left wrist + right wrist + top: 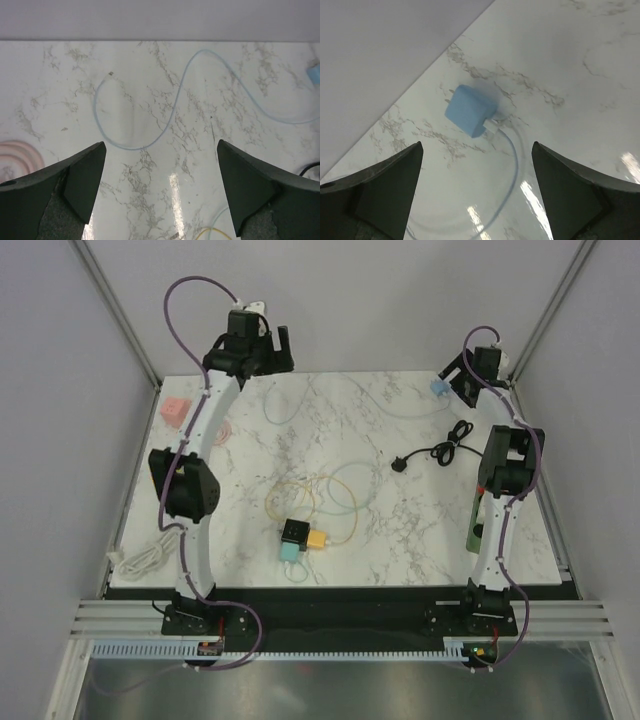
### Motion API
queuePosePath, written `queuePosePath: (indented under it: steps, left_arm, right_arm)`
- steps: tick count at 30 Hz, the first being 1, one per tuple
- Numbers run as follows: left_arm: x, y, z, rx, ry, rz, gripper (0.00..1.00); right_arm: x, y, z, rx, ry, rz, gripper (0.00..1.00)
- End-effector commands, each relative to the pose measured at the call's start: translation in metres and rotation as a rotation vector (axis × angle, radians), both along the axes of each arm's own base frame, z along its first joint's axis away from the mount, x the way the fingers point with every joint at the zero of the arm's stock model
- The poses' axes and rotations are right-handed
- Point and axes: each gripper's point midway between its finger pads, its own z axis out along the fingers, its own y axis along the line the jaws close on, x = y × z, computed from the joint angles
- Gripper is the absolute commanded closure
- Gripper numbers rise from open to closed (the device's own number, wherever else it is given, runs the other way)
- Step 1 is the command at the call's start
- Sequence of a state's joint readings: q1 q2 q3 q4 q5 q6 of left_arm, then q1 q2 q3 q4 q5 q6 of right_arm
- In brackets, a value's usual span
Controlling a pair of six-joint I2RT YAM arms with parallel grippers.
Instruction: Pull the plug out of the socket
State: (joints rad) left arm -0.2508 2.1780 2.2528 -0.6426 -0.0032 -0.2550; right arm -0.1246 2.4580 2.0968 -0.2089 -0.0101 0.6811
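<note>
A black socket cube (295, 532) lies at the front middle of the marble table, with a yellow plug (318, 539) on its right side and a teal plug (291, 552) on its near side. Yellow and green cables (335, 502) loop behind it. My left gripper (272, 348) is open and empty at the back left, far from the socket; in its wrist view (161, 150) a pale blue cable lies on the marble between and beyond the fingers. My right gripper (452, 380) is open and empty at the back right, above a blue charger (469, 116). The socket shows in neither wrist view.
A pink charger (175, 410) with pink cable (20, 152) lies at the left back. A pale blue cable (150, 125) runs across the back. A black cable with plug (430, 455) lies on the right. A white coiled cable (145, 558) lies at the front left.
</note>
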Motion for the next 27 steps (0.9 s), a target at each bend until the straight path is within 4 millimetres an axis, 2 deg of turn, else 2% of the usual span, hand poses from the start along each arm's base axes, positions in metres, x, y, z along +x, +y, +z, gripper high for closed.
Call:
queuePosePath:
  steps: [1, 2, 3, 4, 5, 6, 7, 8, 9, 10, 11, 12, 13, 14, 15, 16, 17, 18, 19, 20, 21, 22, 23, 24, 25, 26, 27]
  left_arm:
    - [-0.041, 0.013, 0.067, -0.004, -0.071, 0.014, 0.00]
    - [-0.054, 0.015, 0.087, -0.015, -0.096, 0.012, 0.00]
    - [-0.063, 0.013, 0.089, -0.030, -0.083, 0.001, 0.00]
    - [-0.074, 0.015, 0.077, -0.026, -0.040, 0.004, 0.00]
    - [-0.092, 0.011, 0.092, -0.054, -0.054, -0.026, 0.00]
    - [-0.106, 0.002, 0.090, -0.085, -0.035, -0.057, 0.02]
    - [-0.120, -0.001, 0.061, -0.083, 0.041, -0.070, 0.02]
    - [-0.132, -0.006, 0.053, -0.093, 0.066, -0.091, 0.03]
    - [-0.156, -0.018, 0.062, -0.129, 0.061, -0.169, 0.03]
    - [-0.173, -0.023, 0.029, -0.132, 0.141, -0.207, 0.07]
    - [-0.183, -0.026, 0.023, -0.146, 0.143, -0.235, 0.08]
    - [-0.208, -0.029, 0.003, -0.169, 0.197, -0.271, 0.09]
    - [-0.220, -0.030, -0.003, -0.184, 0.211, -0.290, 0.09]
    - [-0.229, -0.032, -0.009, -0.198, 0.213, -0.308, 0.09]
    - [-0.247, -0.034, -0.005, -0.214, 0.204, -0.328, 0.09]
    - [-0.264, -0.031, -0.031, -0.205, 0.261, -0.323, 0.09]
    - [-0.273, -0.030, -0.038, -0.202, 0.271, -0.321, 0.09]
    - [-0.283, -0.030, -0.044, -0.199, 0.278, -0.313, 0.09]
    - [-0.298, -0.027, -0.054, -0.198, 0.295, -0.309, 0.09]
    - [-0.307, -0.027, -0.058, -0.197, 0.297, -0.314, 0.09]
    - [-0.318, -0.028, -0.073, -0.174, 0.324, -0.313, 0.09]
    - [-0.324, -0.028, -0.074, -0.162, 0.314, -0.313, 0.09]
    - [-0.328, -0.028, -0.079, -0.146, 0.319, -0.309, 0.09]
    - [-0.334, -0.027, -0.088, -0.109, 0.329, -0.295, 0.08]
    - [-0.336, -0.027, -0.093, -0.093, 0.335, -0.288, 0.08]
    - [-0.342, -0.033, -0.096, -0.076, 0.338, -0.303, 0.08]
    - [-0.342, -0.031, -0.102, -0.049, 0.339, -0.280, 0.08]
  right_arm:
    - [-0.037, -0.027, 0.085, -0.153, 0.018, -0.065, 0.02]
    - [-0.045, -0.032, 0.092, -0.187, 0.030, -0.082, 0.02]
    - [-0.056, -0.033, 0.088, -0.211, 0.063, -0.082, 0.02]
    - [-0.069, -0.035, 0.114, -0.261, 0.046, -0.073, 0.02]
    - [-0.079, -0.036, 0.120, -0.295, 0.054, -0.092, 0.02]
    - [-0.093, -0.034, 0.109, -0.311, 0.093, -0.087, 0.02]
    - [-0.105, -0.031, 0.132, -0.330, 0.064, -0.080, 0.02]
    - [-0.112, -0.027, 0.135, -0.346, 0.066, -0.058, 0.02]
    - [-0.124, -0.015, 0.122, -0.339, 0.097, -0.018, 0.02]
    - [-0.134, -0.006, 0.141, -0.339, 0.062, 0.003, 0.02]
    - [-0.142, 0.006, 0.143, -0.327, 0.049, 0.038, 0.02]
    - [-0.156, 0.037, 0.148, -0.292, 0.003, 0.139, 0.02]
    - [-0.164, 0.055, 0.150, -0.279, -0.024, 0.186, 0.02]
    - [-0.174, 0.095, 0.153, -0.261, -0.060, 0.278, 0.02]
    - [-0.192, 0.117, 0.131, -0.240, -0.036, 0.341, 0.02]
    - [-0.204, 0.137, 0.155, -0.239, -0.123, 0.382, 0.02]
    - [-0.215, 0.158, 0.154, -0.231, -0.141, 0.432, 0.02]
    - [-0.238, 0.194, 0.135, -0.204, -0.128, 0.525, 0.02]
    - [-0.255, 0.212, 0.144, -0.181, -0.168, 0.572, 0.02]
    - [-0.274, 0.240, 0.140, -0.150, -0.183, 0.650, 0.02]
    - [-0.292, 0.254, 0.118, -0.099, -0.173, 0.689, 0.02]
    - [-0.310, 0.264, 0.126, -0.066, -0.217, 0.723, 0.02]
    - [-0.334, 0.289, 0.123, -0.024, -0.240, 0.804, 0.02]
    - [-0.354, 0.295, 0.101, -0.007, -0.235, 0.836, 0.02]
    - [-0.372, 0.301, 0.106, 0.030, -0.257, 0.851, 0.02]
    - [-0.395, 0.316, 0.098, 0.048, -0.245, 0.908, 0.02]
    - [-0.413, 0.318, 0.076, 0.054, -0.199, 0.931, 0.02]
